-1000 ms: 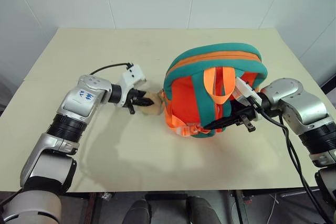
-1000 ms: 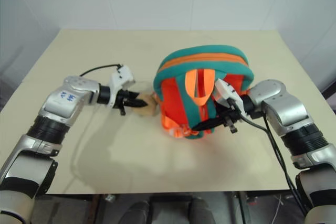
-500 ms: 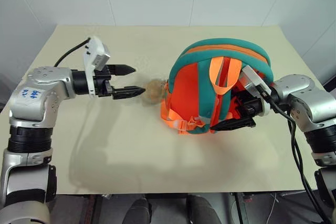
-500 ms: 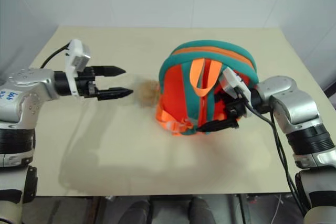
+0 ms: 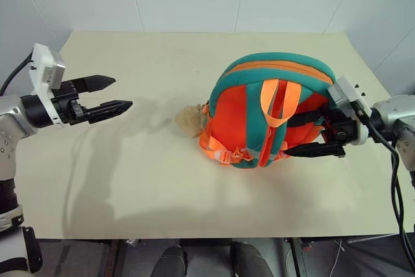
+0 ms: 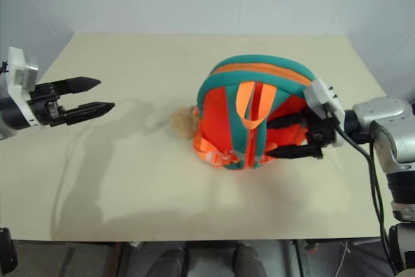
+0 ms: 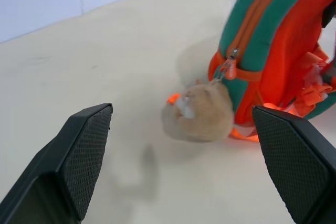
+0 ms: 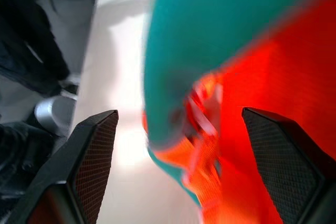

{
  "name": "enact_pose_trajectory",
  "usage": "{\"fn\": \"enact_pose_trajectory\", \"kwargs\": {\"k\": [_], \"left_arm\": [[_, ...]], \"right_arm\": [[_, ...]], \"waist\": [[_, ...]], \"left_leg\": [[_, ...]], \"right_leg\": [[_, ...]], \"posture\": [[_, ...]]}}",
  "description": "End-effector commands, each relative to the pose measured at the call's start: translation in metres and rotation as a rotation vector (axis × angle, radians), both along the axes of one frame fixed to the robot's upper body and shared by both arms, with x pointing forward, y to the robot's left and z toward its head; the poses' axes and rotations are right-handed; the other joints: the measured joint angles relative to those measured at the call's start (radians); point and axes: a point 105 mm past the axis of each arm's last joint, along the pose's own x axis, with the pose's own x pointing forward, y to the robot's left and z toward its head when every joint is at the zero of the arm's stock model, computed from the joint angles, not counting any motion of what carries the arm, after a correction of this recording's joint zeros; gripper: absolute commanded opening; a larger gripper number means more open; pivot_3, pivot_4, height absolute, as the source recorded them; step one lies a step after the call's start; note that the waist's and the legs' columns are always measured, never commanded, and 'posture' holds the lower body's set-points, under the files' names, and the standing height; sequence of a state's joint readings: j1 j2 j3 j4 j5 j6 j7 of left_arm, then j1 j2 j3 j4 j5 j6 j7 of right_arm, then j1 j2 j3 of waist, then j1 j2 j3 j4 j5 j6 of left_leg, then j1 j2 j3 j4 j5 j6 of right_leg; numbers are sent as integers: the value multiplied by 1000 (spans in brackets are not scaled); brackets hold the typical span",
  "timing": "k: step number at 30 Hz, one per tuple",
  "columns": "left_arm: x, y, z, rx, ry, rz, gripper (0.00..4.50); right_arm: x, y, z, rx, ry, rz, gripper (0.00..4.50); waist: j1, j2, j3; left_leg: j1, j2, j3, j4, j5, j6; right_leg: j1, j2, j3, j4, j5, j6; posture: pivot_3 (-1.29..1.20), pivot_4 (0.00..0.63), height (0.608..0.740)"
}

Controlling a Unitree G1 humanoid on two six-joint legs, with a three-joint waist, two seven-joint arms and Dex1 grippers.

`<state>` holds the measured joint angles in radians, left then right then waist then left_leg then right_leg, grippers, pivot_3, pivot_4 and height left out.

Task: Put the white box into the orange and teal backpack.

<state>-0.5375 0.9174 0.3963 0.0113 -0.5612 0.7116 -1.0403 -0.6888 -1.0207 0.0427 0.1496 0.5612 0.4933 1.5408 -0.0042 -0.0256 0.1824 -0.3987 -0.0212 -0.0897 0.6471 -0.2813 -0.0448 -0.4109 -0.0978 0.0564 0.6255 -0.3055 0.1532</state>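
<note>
Left eye view: the table [image 5: 194,180] is the biggest thing, a pale beige top running across nearly the whole frame, bare in its left half apart from one arm's shadow.

The orange and teal backpack [image 5: 259,105] stands right of centre, resting on its base with the strap side facing the camera and the teal-edged top arch toward the upper part of the frame. Its zip line looks closed along the visible side in the left wrist view. My judgement: it stands unsupported because nothing needs to hold it now.

The white box cannot be made out anywhere on the table top. Given the closed zip and full shape of the bag, I judge it is probably inside already, but that is not visible.

Right gripper [image 5: 316,134] sits at the right edge of the backpack, centre right of the frame, fingers spread wide, one above the other. The tips lie over the orange fabric, but I cannot tell whether they touch it; nothing is clamped.

Left gripper [image 5: 104,94] is at the left of the frame, well apart from the bag, fingers apart and empty, pointing toward it.

The plush toy [image 5: 189,121], tan and smallest, lies on the table just left of the bag's lower corner, hanging off the zipper pull [image 7: 229,61].
</note>
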Motion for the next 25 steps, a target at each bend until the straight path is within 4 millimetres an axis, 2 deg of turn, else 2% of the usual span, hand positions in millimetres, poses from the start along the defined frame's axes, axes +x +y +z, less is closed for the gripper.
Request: {"fn": "enact_pose_trajectory", "kwargs": {"k": [1,3,6,8,11,15,18,21,25], "left_arm": [[-10,15,9,-15,-44,28,4500],[-14,20,8,-25,-50,43,4500],[-22,27,13,-53,-150,31,4500],[-21,32,7,-55,-139,39,4500],[-15,37,-1,-65,-137,55,4500],[-10,37,-3,-64,-175,44,4500],[-11,35,3,-67,-229,21,4500],[-24,27,-4,-20,-213,-71,4500],[-26,23,7,0,-298,-105,4500]], "right_arm": [[-2,-29,18,-59,-57,-51,4484],[-1,-44,25,-73,-70,-109,4484],[-5,-63,29,-104,-94,-191,4484],[-10,-69,31,-99,-108,-217,4484],[-19,-62,34,-82,-135,-212,4484],[-25,-63,38,-80,-166,-258,4484],[-30,-79,44,-54,-210,-338,4484],[-37,-95,56,26,-305,-406,4484],[-42,-103,47,-3,-328,-408,4484]], "waist": [[1,0,0],[3,1,0],[1,1,0],[1,1,0],[1,1,0],[0,1,0],[2,1,0],[3,1,0],[2,1,0]], "left_leg": [[0,0,0,0,0,0],[0,0,0,0,0,0],[-1,0,0,-1,0,-1],[0,1,2,-2,0,-3],[0,1,3,-2,0,-2],[2,1,5,0,-1,0],[4,1,5,-1,-3,3],[5,1,6,-1,-3,3],[8,2,9,-1,-4,5]], "right_leg": [[0,0,0,0,0,0],[0,-1,0,0,0,0],[0,-1,0,-2,0,0],[0,-1,0,-3,0,0],[0,-1,0,-3,0,0],[0,-1,1,-1,0,0],[2,-1,1,-3,0,0],[3,-1,1,-3,0,0],[4,-1,3,-3,0,0]], "posture": [[0,150,740],[0,150,740],[0,150,740],[0,150,740],[0,150,740],[0,150,740],[0,150,740],[0,150,740],[0,150,740]]}}
